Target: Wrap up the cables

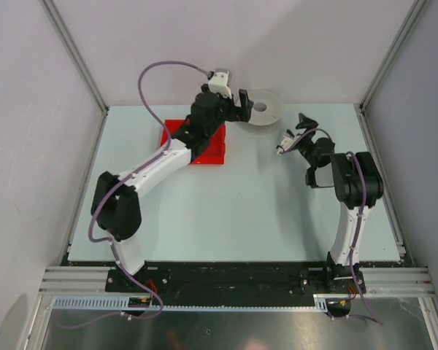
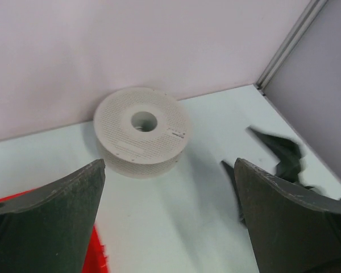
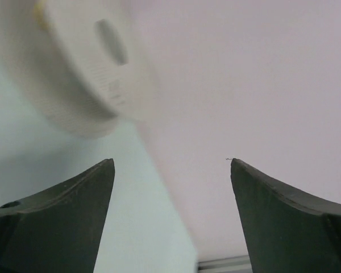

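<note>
A white perforated spool (image 1: 263, 109) with a centre hole lies flat at the back of the table; it also shows in the left wrist view (image 2: 142, 133) and, blurred, in the right wrist view (image 3: 74, 68). My left gripper (image 1: 241, 105) is open and empty just left of the spool, its jaws wide apart (image 2: 170, 170). My right gripper (image 1: 304, 125) is open and empty to the right of the spool, tilted up toward the back wall (image 3: 170, 165). The thin yellow wire does not show clearly; only a blurred yellowish patch (image 3: 40, 12) sits at the spool's rim.
A red tray (image 1: 198, 142) lies under my left forearm, left of the spool. Grey walls with metal corner posts (image 1: 383, 65) close the table at the back and both sides. My right gripper appears as a dark blurred shape (image 2: 284, 156) in the left wrist view.
</note>
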### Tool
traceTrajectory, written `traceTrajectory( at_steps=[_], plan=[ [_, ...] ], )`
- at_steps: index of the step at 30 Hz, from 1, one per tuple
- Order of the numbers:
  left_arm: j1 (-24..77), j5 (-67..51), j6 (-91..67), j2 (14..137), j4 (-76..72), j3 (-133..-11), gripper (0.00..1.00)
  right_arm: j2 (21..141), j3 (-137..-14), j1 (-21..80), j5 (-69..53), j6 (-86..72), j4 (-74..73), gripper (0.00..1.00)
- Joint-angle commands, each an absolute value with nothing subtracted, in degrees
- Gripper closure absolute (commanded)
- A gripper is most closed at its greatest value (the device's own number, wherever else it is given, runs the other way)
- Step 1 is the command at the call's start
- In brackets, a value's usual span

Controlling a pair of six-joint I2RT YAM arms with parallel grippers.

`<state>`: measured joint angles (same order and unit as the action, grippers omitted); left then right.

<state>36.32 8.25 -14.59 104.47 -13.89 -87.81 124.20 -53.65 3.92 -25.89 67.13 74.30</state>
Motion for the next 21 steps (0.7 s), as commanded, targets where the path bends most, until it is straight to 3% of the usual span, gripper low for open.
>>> traceTrajectory(
  at_steps=[1,5,8,10,15,21],
  plan=[
    [31.68,5.96,-6.02,99.57,2.32,-95.97,0.01,108.23,-52.24,3.5,-22.46,61.97,69.58,0.06],
    [22.88,-7.58,-8.2,99.63,17.94,-104.87,0.01,94.31,-52.44,4.75,-18.25,58.13,48.89,0.01],
    [13.95,-21.66,-12.45,99.42,24.95,-107.27,0.01,83.78,-54.85,6.05,-16.65,52.34,29.96,0.01],
    [9.51,-24.64,-11.9,98.77,29.81,-106.84,0.01,77.63,-57.28,6.55,-16.4,46.18,18.65,0.01],
    [5.72,-17.54,-1.79,93.94,38.15,-100.69,0.01,68.29,-58.76,6.6,-15.33,29.65,1.05,0.01],
    [6.28,-2.92,-0.85,86.62,39.89,-89.13,0.01,65.77,-57.44,2.38,-16.87,13.21,-10.97,0.01]
  ],
)
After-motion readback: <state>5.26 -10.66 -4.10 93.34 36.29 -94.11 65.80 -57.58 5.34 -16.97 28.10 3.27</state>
